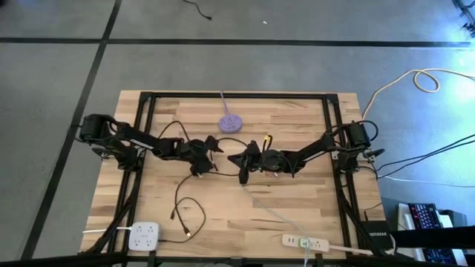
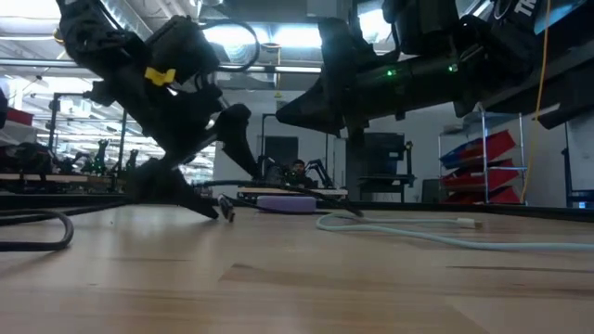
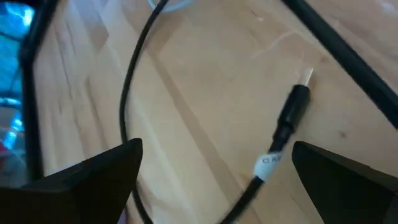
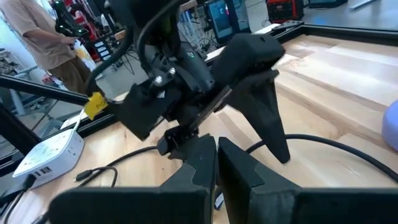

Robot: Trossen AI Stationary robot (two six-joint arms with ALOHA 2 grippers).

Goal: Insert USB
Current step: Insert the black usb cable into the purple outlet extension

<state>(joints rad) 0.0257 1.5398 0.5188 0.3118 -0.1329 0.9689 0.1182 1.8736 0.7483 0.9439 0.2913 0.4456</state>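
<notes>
Both arms meet over the middle of the wooden bench (image 1: 297,215). The left end effector (image 3: 214,177) hangs spread wide and empty, its two fingers (image 3: 93,180) either side of the black USB plug (image 3: 293,111) lying flat on the wood (a white label wraps the cable just behind it). The right end effector (image 4: 216,163) is clenched tight on nothing, right beside the left one. A purple hub (image 1: 230,122) sits just beyond them, toward the bench's far edge. A person stands beyond the bench.
</notes>
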